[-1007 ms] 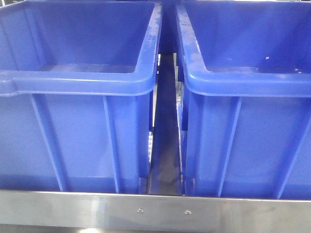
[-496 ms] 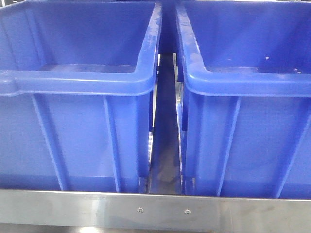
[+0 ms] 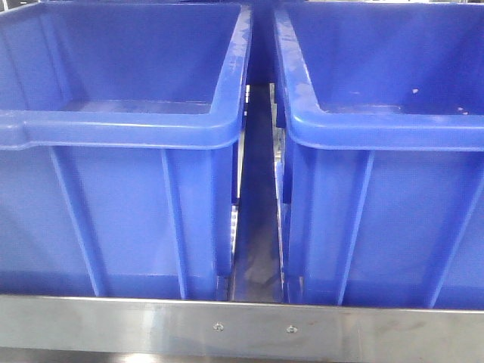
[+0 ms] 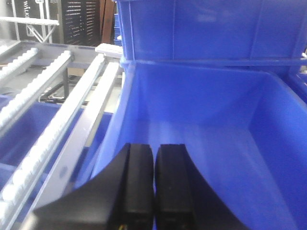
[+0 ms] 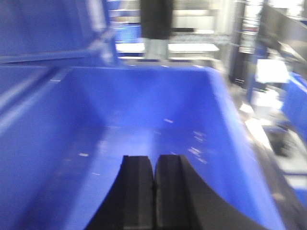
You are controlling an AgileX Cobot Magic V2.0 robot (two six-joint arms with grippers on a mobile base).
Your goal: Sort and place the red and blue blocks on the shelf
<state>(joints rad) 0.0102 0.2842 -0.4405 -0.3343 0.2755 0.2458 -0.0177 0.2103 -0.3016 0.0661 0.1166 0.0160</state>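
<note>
The red and blue blocks are out of view in every frame. The shelf shows as a brushed steel front beam with two small screws across the bottom of the front view, and as white roller tracks at the left of the left wrist view. My left gripper is shut and empty, pointing into a big blue bin. My right gripper is shut and empty, pointing into another blue bin; that view is motion-blurred. Neither gripper shows in the front view.
Two big blue plastic bins, a left one and a right one, stand side by side on the shelf with a narrow gap between them. A further blue bin is stacked above in the left wrist view.
The front view has shifted very slightly; the bins and the shelf beam stay in place.
</note>
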